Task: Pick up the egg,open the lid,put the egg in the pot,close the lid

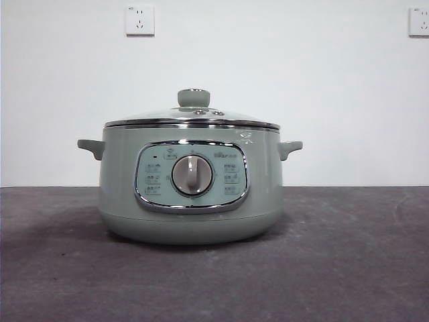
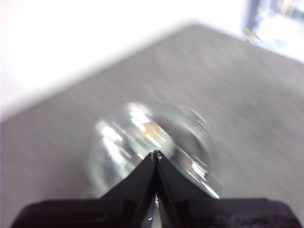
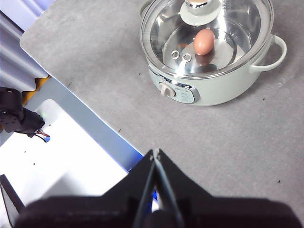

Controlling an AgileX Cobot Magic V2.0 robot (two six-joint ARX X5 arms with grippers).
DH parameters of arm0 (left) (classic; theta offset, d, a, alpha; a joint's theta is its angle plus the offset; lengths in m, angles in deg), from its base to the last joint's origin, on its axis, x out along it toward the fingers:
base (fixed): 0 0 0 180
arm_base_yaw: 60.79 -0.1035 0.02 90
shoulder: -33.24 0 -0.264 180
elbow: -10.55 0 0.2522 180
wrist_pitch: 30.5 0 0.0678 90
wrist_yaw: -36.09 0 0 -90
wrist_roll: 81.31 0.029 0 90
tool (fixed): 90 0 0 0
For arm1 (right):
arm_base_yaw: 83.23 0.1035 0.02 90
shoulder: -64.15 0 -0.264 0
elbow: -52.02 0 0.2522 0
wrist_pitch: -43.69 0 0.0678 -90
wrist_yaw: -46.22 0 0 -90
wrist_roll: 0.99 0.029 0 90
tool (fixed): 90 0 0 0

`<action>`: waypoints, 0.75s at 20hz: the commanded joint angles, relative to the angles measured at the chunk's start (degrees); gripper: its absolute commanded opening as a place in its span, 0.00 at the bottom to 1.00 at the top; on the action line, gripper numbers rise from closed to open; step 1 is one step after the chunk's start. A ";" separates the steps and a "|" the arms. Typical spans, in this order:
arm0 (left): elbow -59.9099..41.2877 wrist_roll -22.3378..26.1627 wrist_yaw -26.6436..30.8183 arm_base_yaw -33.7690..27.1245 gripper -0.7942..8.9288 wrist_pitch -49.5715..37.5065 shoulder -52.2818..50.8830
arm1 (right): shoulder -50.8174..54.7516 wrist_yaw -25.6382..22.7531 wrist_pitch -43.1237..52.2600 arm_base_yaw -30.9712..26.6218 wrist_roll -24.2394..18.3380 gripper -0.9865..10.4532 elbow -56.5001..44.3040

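The sage-green pot [image 1: 191,191] stands in the middle of the grey table, its dial facing the front camera. The glass lid [image 1: 193,117] with its green knob [image 1: 194,98] sits closed on it. In the right wrist view the egg [image 3: 204,42] lies inside the pot [image 3: 223,90], seen through the lid [image 3: 237,38]. My right gripper [image 3: 156,152] is shut and empty, well away from the pot near the table's edge. My left gripper [image 2: 156,153] is shut and empty above the blurred lid [image 2: 142,137]. Neither gripper shows in the front view.
Two wall outlets [image 1: 139,20] [image 1: 419,21] are on the white wall behind. In the right wrist view the table's edge [image 3: 95,118] runs close by, with a white surface [image 3: 61,156] and a black cabled part [image 3: 14,116] beyond it.
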 commanded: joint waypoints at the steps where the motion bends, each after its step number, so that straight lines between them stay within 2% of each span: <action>1: -0.04 3.58 -1.75 -6.25 0.08 -6.08 -3.45 | 0.09 -0.17 -0.94 0.09 0.33 0.09 -0.22; 4: -3.21 4.90 -2.62 -14.14 0.08 -13.11 -9.25 | 0.09 -0.15 -0.96 0.09 0.33 0.09 -0.22; 8: -17.31 5.86 -2.43 -21.79 0.08 -25.70 -20.98 | 0.07 -0.15 -0.94 0.09 0.33 0.09 -0.22; 11: -31.98 5.14 -2.45 -24.63 0.08 -33.18 -30.36 | 0.11 -0.15 -0.94 0.09 0.33 0.09 -0.22; 15: -48.26 3.13 -2.32 -24.96 0.08 -37.07 -39.78 | 0.46 -0.15 -0.94 0.09 0.33 0.09 -0.22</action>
